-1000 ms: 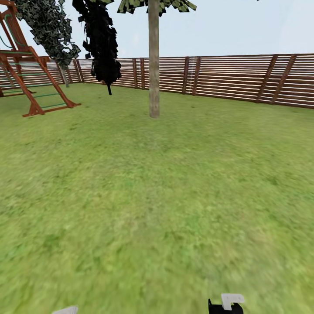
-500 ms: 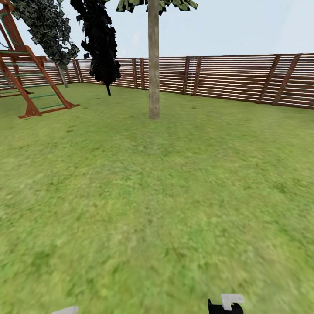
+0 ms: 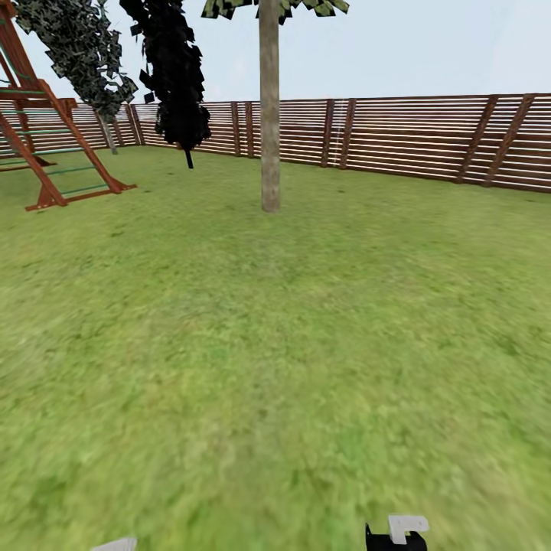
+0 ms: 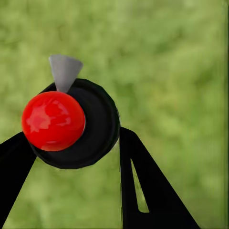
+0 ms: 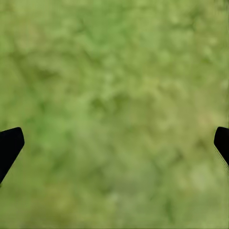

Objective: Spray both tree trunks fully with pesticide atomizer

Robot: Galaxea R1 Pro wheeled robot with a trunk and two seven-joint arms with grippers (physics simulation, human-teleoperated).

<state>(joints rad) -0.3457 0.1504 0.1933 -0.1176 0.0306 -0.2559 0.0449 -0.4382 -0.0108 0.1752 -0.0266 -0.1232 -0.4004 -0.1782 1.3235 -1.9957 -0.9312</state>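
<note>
Evidently in transit: left gripper (image 4: 71,148) clamps the pesticide atomizer (image 4: 71,121) between its fingers; right gripper (image 5: 114,143) gapes empty. Tree trunk (image 3: 269,115) far ahead; approach squarely before spraying.

Red-topped black atomizer (image 4: 71,124), green lawn (image 3: 275,344), brown slatted fence (image 3: 413,134), tan-grey trunk (image 3: 269,115).

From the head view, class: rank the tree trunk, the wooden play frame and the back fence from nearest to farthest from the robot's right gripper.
1. Tree trunk: middle of the lawn, straight ahead of the right gripper.
2. Wooden play frame: far left, slightly farther back than the trunk base.
3. Back fence: along the garden's far edge, behind both.
</note>
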